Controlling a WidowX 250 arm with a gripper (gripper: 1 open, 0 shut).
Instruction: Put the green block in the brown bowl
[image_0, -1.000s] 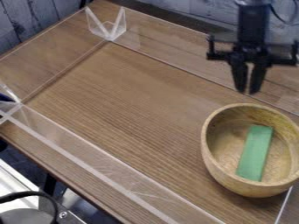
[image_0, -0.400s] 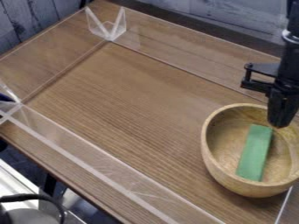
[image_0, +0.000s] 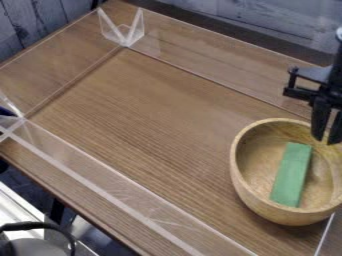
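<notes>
From the one camera I have, looking down across the counter (image_0: 147, 110) at an angle, the brown bowl (image_0: 254, 185) sits near the lower right corner of the picture, a thick-rimmed wooden thing with visible grain. The green block (image_0: 293, 173) lies inside its hollow, resting on the bowl's floor and leaning up the far right wall, its long side running roughly from the near edge toward the back. Nothing touches the block as far as I can see.

The pincer (image_0: 325, 133) hangs at the right edge of the frame, pointing straight down, its dark fingers slightly apart with a narrow gap between them. I read it as slightly open and empty: nothing sits between the fingers. The tip stands just over the bowl's far right rim, above the upper end of the block, and I cannot tell whether it clears the rim or brushes it. Part of the dark wrist above it is cut off by the picture's edge.

The counter itself is a wood-grain surface bordered by low clear walls (image_0: 80, 165), with a clear corner piece (image_0: 123, 28) at the far left corner. At the bottom left, below the counter's edge, I make out dark cabling (image_0: 34, 238) and part of a light frame.
</notes>
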